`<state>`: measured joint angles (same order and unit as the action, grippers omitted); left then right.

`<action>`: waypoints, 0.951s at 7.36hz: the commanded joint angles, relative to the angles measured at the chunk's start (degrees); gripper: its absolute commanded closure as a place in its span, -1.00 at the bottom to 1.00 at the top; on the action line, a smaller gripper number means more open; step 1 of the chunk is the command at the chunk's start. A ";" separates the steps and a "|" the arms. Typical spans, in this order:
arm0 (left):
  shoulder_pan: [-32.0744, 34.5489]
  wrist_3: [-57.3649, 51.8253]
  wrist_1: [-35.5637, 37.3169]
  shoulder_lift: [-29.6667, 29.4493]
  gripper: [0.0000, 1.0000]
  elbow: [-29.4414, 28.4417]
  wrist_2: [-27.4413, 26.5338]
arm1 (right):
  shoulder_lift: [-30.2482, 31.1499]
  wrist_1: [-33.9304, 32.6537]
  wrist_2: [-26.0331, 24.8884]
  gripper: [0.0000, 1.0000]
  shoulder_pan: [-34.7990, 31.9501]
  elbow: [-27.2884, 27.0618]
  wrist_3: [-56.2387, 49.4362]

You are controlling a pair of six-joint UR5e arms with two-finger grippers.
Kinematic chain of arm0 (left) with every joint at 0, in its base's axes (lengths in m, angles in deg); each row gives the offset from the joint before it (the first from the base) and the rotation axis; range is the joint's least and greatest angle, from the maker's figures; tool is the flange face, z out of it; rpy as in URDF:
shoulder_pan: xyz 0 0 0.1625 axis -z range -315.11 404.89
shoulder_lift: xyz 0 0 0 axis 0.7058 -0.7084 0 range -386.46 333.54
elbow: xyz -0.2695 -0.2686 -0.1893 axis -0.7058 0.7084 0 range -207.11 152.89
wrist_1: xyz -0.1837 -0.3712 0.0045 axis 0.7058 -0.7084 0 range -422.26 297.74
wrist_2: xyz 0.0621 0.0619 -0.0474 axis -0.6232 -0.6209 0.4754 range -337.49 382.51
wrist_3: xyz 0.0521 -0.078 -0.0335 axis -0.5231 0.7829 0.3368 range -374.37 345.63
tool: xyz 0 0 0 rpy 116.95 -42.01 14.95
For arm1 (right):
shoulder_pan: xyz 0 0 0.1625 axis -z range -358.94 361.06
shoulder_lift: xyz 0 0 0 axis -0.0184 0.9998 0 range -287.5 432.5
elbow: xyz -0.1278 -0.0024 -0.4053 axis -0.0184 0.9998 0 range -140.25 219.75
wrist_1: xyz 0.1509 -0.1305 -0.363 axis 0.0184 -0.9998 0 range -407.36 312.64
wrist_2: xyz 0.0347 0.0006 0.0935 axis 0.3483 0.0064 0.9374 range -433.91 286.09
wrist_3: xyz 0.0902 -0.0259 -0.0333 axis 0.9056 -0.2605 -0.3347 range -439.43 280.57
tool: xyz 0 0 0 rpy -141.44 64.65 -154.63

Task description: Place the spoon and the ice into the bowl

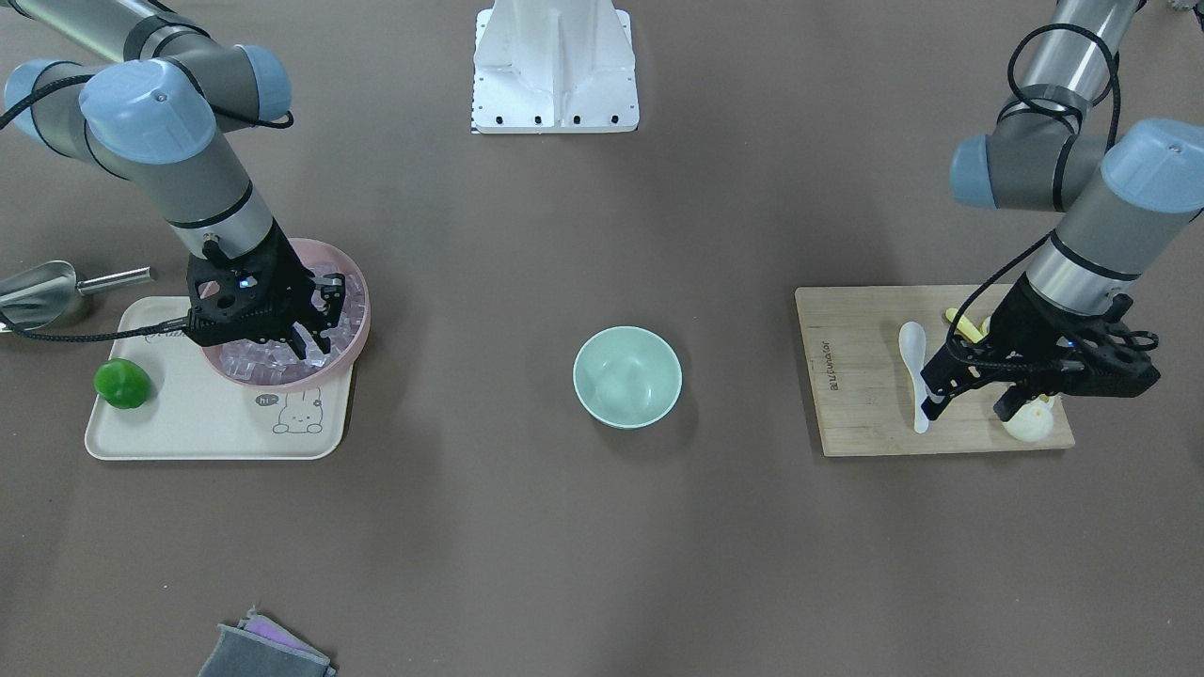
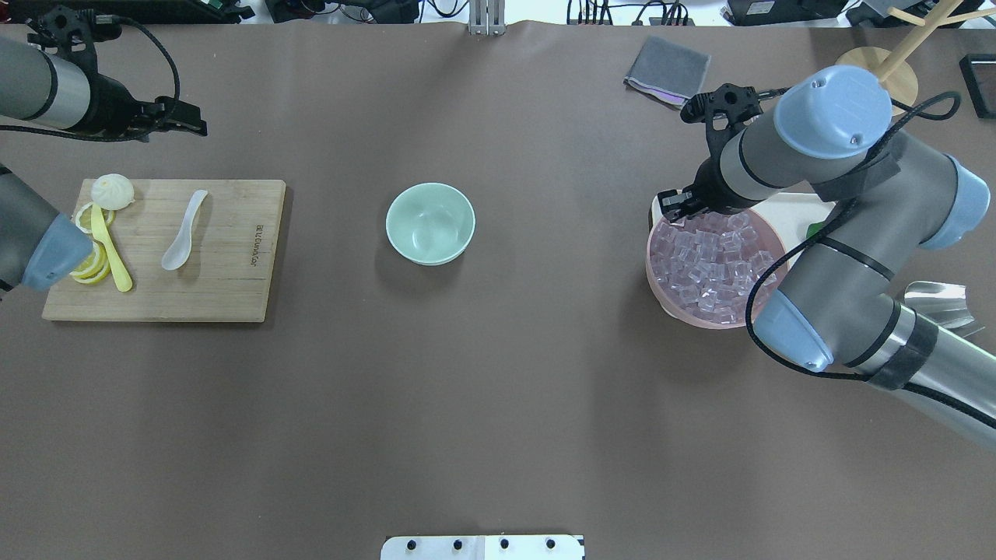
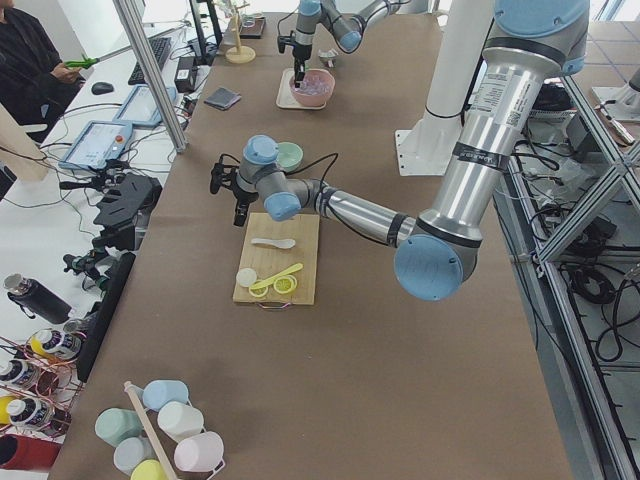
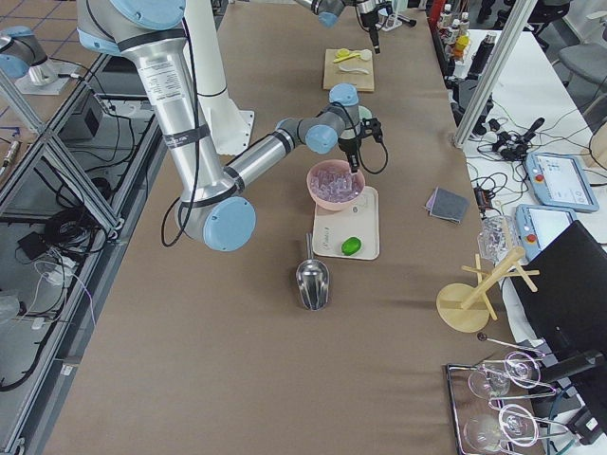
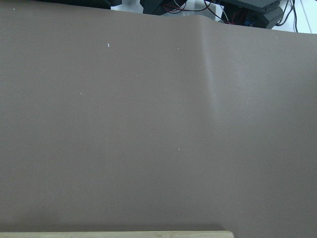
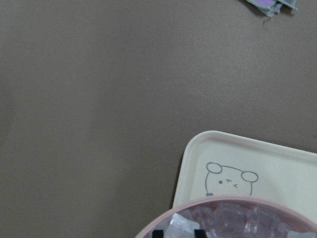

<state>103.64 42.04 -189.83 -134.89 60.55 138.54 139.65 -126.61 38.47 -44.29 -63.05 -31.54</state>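
Lying outside left wrist view — spoon [image 2: 187, 228]

mint-green bowl [image 1: 627, 376], white spoon [image 1: 916, 381], clear ice [image 2: 700, 264], pink bowl [image 1: 363, 306], cream bunny-print tray [image 1: 188, 423]

Bare surface is seen all round the bowl [image 2: 429, 225] at the counter's centre. Near the left edge, the spoon [image 2: 184, 231] is flanked by a yellow spoon [image 2: 109, 249]. Near the right edge, the ice [image 2: 700, 260] is enclosed by a pink bowl's [image 2: 650, 268] wall.
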 commanded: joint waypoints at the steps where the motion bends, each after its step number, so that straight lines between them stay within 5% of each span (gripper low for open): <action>1: -4.40 1.33 0.03 0.50 -0.96 -0.12 -4.73 | -3.77 -4.50 0.38 1.00 -0.36 -1.78 0.19; 4: -9.69 0.89 -0.14 0.68 -0.96 -3.79 -11.95 | -7.98 -4.60 0.30 1.00 -0.01 -1.35 5.18; 7: -10.06 0.45 0.21 1.90 -0.95 -2.50 -11.98 | -10.11 -4.51 -0.14 1.00 0.26 -0.64 7.22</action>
<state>93.69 42.72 -189.81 -133.80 57.11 126.45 129.94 -131.19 38.43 -44.09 -63.79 -24.68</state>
